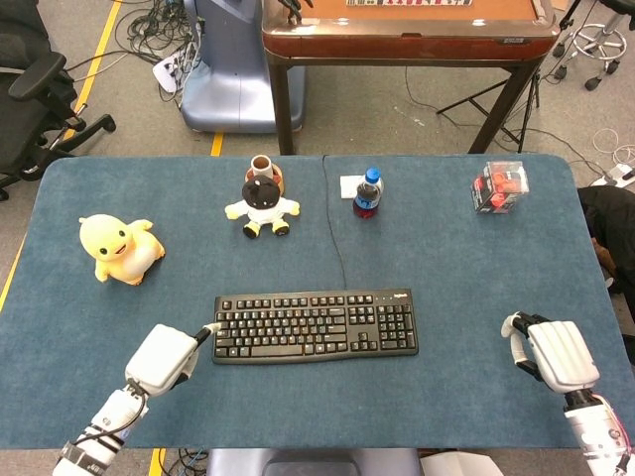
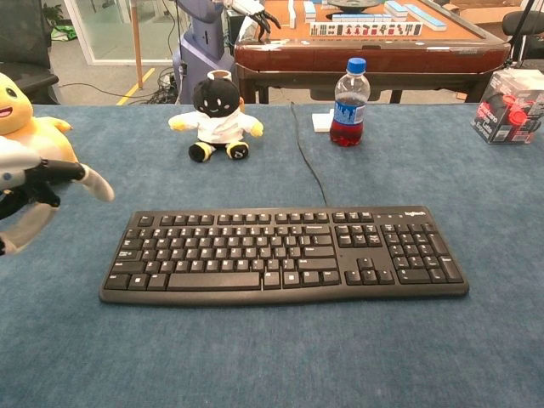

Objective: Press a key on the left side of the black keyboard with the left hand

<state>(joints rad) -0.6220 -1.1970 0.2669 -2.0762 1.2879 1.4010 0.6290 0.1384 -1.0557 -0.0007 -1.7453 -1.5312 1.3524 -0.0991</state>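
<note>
Blue felt-covered worktop (image 1: 446, 248) with rounded corners. Near the front, lying flat and square to the edge, black keyboard (image 1: 316, 325), with its thin cable (image 1: 331, 223) running straight back over the far edge. To the far left, sitting upright, yellow duck plush (image 1: 117, 249). Toward the back, left of the cable, small panda-like doll (image 1: 262, 206) (dark head, white coat), with a brown cup (image 1: 261, 165) just behind. Right of the cable, standing upright, blue-capped bottle (image 1: 368, 194) of dark red drink, touching or just beside a small white box (image 1: 351, 185). At the far right corner, clear box (image 1: 499, 186) with red contents.
</note>
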